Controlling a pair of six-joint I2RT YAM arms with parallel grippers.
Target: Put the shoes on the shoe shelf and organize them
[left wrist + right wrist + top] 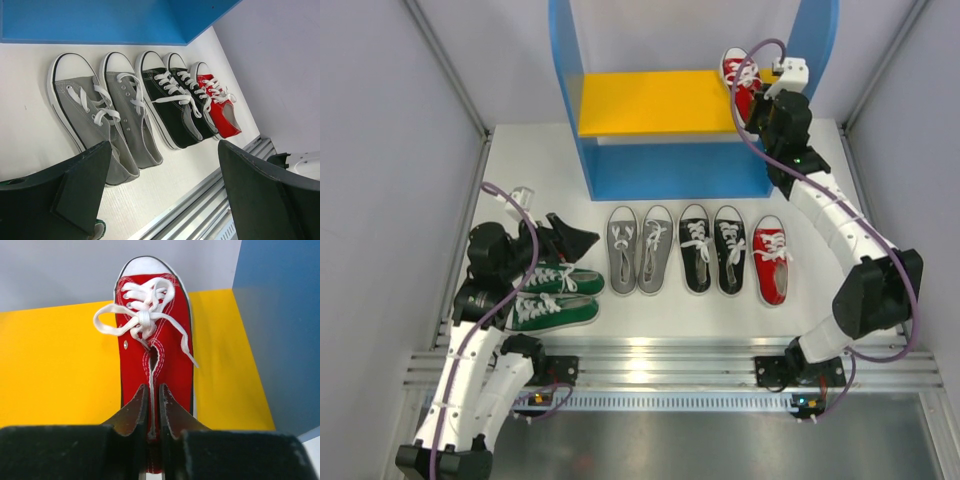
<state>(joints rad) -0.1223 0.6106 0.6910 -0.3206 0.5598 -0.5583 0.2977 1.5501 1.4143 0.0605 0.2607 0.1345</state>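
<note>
Right gripper (152, 388) nearly closed, pinching red shoe (172, 365) at heel.

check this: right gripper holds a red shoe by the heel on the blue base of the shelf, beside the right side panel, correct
Wrong level: the red shoe sits on the yellow middle board, as the right wrist view shows. The rest holds: the right gripper pinches its heel, beside the right side panel.

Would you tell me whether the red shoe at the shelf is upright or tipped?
Upright: the red shoe shows its laces on top, sole toward the yellow board.
</note>
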